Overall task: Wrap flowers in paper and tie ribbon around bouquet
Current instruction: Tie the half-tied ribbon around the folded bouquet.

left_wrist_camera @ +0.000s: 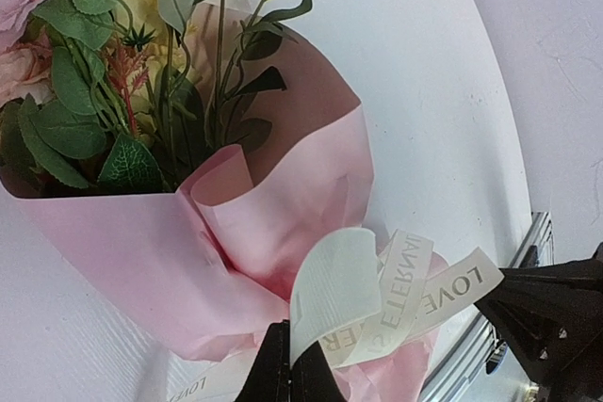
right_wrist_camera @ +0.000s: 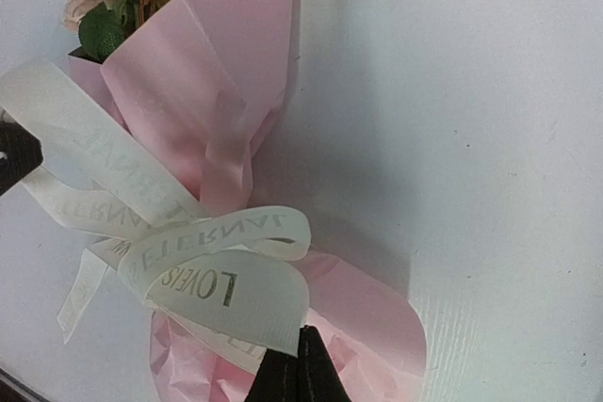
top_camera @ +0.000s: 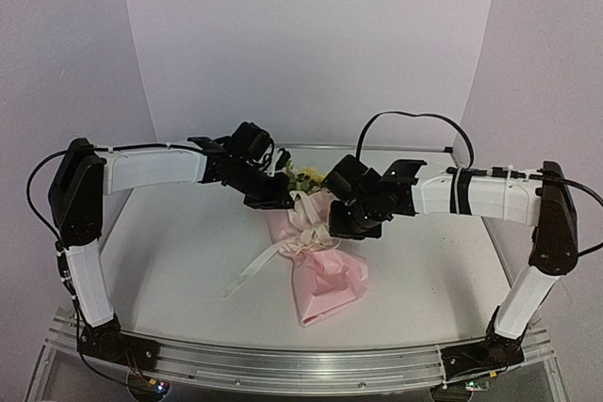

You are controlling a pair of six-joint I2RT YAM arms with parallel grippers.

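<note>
While both arms hung over the white table [top_camera: 160, 251], the overhead view showed a cone-shaped pink bouquet [top_camera: 325, 280] lying near the table's middle. Its long axis ran from far edge to near edge, with the pale pink and yellow artificial flowers [top_camera: 303, 179] toward the far edge and the folded tail toward the near one. A narrow cream ribbon [top_camera: 304, 233] with printed lettering circled its pinched waist, one loose end trailing toward the near-left corner. The left claw [top_camera: 273, 200] sat just left of that waist and the right claw [top_camera: 347, 225] just right of it, about equally near.

From the left wrist, the left claw [left_wrist_camera: 287, 374] was together, clamped on a loop of ribbon [left_wrist_camera: 377, 294], with the thin pink tissue paper [left_wrist_camera: 283, 195] and flowers [left_wrist_camera: 104, 101] beyond it.

From the right wrist, the right claw [right_wrist_camera: 297, 374] was likewise together on another ribbon [right_wrist_camera: 221, 275] loop, over the paper [right_wrist_camera: 226, 82]. With the knot between them, a pull outward across the bouquet's axis looked likely to tighten the bow.
</note>
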